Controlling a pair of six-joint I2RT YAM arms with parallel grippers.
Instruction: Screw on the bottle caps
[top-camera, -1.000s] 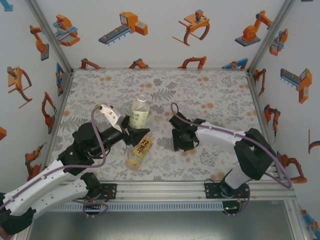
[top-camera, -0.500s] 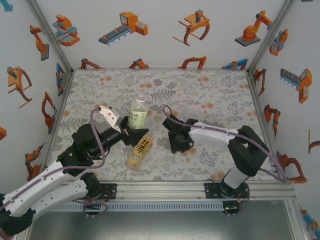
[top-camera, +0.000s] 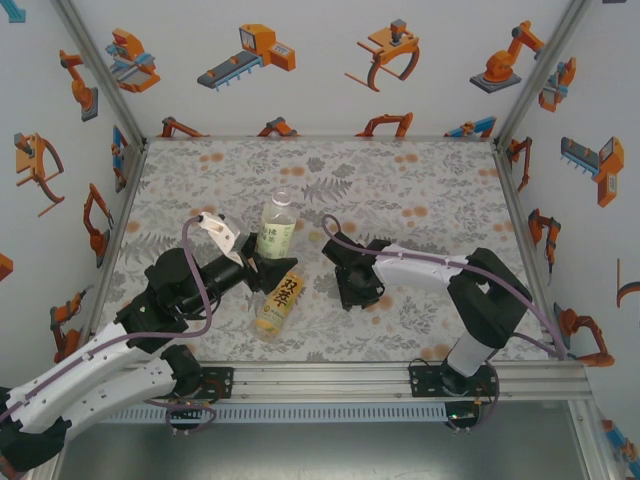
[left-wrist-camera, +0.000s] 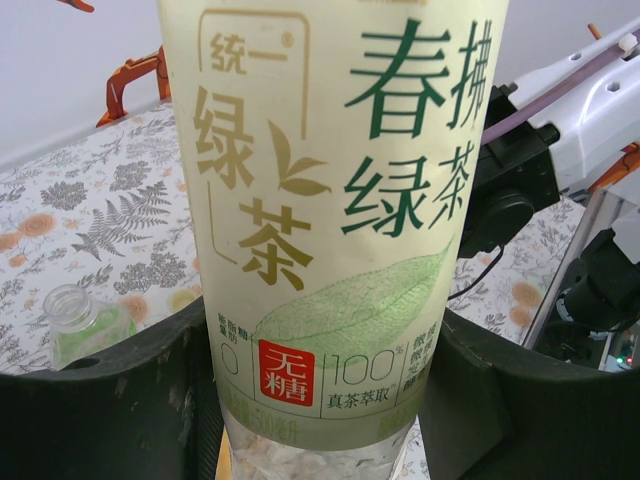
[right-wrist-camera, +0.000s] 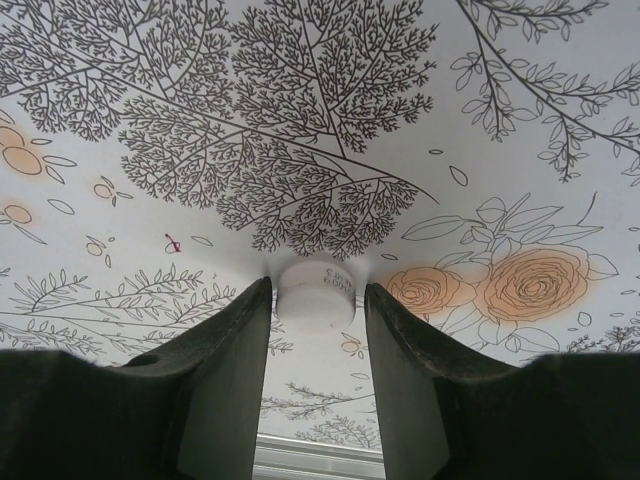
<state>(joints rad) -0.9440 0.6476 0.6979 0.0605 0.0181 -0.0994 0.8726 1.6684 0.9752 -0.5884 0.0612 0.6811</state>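
Upright bottle (top-camera: 278, 226) in left hand (top-camera: 264, 268), lying bottle (top-camera: 279, 300) just before it on counter (top-camera: 430, 190), cap (right-wrist-camera: 316, 288) between right hand's open fingers, right of both.

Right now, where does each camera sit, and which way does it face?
Top external: above and behind, looking down at the table; the left arm and right arm show.
Left wrist: faces the pale-label bottle between its fingers.
Right wrist: faces down at the white cap between its fingers.
Shared: top and left wrist both show that bottle.

Overhead and close left-wrist views share the bottle (top-camera: 277, 232).
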